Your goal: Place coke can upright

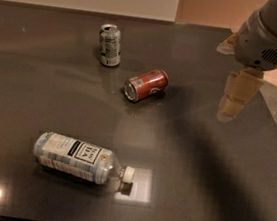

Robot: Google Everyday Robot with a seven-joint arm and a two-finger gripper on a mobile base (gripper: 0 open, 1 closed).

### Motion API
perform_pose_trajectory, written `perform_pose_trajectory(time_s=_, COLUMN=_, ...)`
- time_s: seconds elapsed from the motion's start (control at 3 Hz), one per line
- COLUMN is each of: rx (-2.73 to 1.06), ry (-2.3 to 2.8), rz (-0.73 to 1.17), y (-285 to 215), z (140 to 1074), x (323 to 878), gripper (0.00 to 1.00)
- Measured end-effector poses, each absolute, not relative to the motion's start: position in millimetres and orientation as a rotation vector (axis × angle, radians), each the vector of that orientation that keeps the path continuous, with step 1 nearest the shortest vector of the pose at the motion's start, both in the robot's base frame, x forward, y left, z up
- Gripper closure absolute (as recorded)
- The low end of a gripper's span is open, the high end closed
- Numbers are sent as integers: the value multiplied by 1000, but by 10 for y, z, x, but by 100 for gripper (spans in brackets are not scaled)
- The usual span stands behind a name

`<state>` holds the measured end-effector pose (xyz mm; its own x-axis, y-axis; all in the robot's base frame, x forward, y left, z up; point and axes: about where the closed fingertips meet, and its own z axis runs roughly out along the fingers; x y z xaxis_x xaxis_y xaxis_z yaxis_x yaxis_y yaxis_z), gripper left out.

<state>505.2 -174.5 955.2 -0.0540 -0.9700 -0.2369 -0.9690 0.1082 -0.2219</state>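
Coke can (145, 84): laid on its side near the middle of the desk (195, 180), somewhat toward the far edge; one silver end is turned toward the near left corner; not yet stood upright.
Gripper (232, 106): held above the right edge, toward the far right corner, well apart from the coke can; nothing is seen to be carried; the claw is fully open.
Pale can (109, 45): stood upright toward the far edge, near the coke can on its far-left side, not touching it.
Bottle (79, 158): laid on its side toward the near left corner, cap pointed at the right edge.
Stage, as judged: approach; the grasp is not yet made.
Risk, rolling: the round body is likely to be sent rolling if it is nudged off-centre before it is closed on.
Risk, neighbour: the pale can may be knocked over if the coke can is pushed toward the far edge.
Risk, release: the coke can may be toppled if it is let go while tilted.
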Motion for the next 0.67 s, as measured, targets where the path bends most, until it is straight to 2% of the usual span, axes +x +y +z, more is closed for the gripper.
perform_pose_trajectory(time_s=0.67, rx=-2118, ry=1920, rz=61, y=-1218, z=9291, x=5637, gripper=0)
